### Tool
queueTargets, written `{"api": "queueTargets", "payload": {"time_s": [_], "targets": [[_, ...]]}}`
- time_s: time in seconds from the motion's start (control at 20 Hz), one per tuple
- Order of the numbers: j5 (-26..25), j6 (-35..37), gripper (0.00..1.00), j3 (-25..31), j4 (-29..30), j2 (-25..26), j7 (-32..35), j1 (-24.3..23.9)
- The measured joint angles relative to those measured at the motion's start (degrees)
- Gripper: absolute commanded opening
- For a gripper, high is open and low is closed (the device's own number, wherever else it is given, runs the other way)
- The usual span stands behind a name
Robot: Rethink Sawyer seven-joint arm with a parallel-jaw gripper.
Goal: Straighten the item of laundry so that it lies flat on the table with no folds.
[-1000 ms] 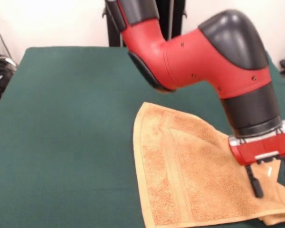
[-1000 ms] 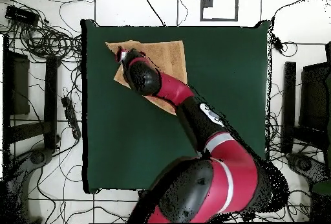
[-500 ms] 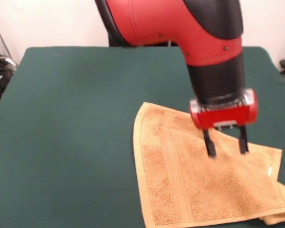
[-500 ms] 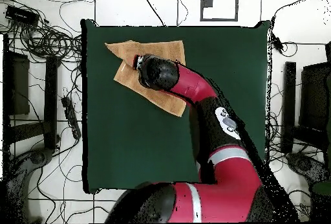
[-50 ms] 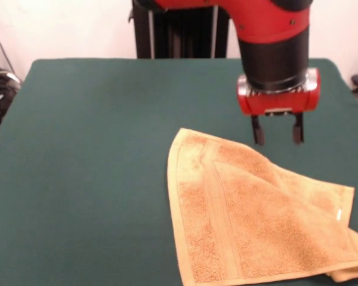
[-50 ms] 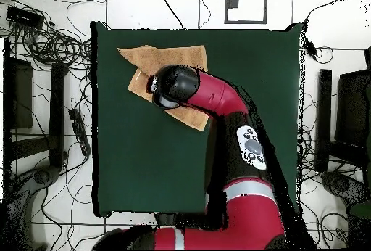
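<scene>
Front view: gripper (image 5: pixel 278 130) hangs in the air with its two fingers spread and nothing between them, clear of the cloth. The item of laundry (image 5: pixel 250 220) lies on the table (image 5: pixel 89 149) just below and toward the camera from the gripper, its nearest edge almost under the fingertips. It isn't flat: one corner is doubled over the body, leaving a diagonal fold line, and a lump of bunched cloth (image 5: pixel 352 273) sticks out at the end farthest from the gripper. Overhead shows the towel (image 6: pixel 163 58) partly hidden under the arm's wrist, near the table corner opposite the robot base. Terry cloth, so I'd expect it to be light, limp and grippy rather than slick; it will drape and drag, not slide rigid. Best pinch is probably the folded-over corner by the white care tag (image 5: pixel 339 214), lifting and pulling outward away from the fold line.
</scene>
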Motion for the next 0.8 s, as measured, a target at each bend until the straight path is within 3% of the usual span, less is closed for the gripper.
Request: {"api": "queueTargets", "payload": {"time_s": [0.2, 0.65, 0.8], "targets": [[2.28, -1.58, 1.00, -0.19, 0.01, 0.14, 2.70, 0.56], [5.96, -16.19, 1.00, 0.70, 0.46, 2.99, 3.16, 0.27], [7.02, -16.36, 1.00, 0.59, 0.29, 4.25, 3.16, 0.74]]}}
